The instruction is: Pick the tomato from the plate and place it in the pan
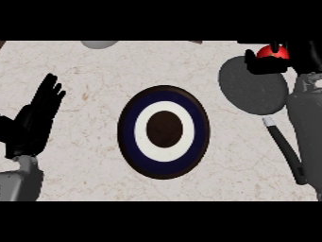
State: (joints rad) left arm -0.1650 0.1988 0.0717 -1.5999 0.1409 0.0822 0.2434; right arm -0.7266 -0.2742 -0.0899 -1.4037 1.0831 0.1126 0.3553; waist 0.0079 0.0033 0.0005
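- The tomato (pixel 272 52) is seen clasped in the curled fingers of the right hand (pixel 289 59), near the counter's far right corner, above the far rim of the pan (pixel 250 87)
- Whether the tomato touches the pan cannot be told, the hand covering most of it
- The pan, dark grey, is set by the counter's (pixel 87 75) right edge, its black handle (pixel 286 151) directed toward the near edge
- The plate (pixel 164 131), ringed dark blue and white with a brown centre, is found at the counter's middle, nothing on it
- The left hand (pixel 32 120) is held released, fingers straight, by the left edge
- A grey object (pixel 99 44) is cut off at the far edge
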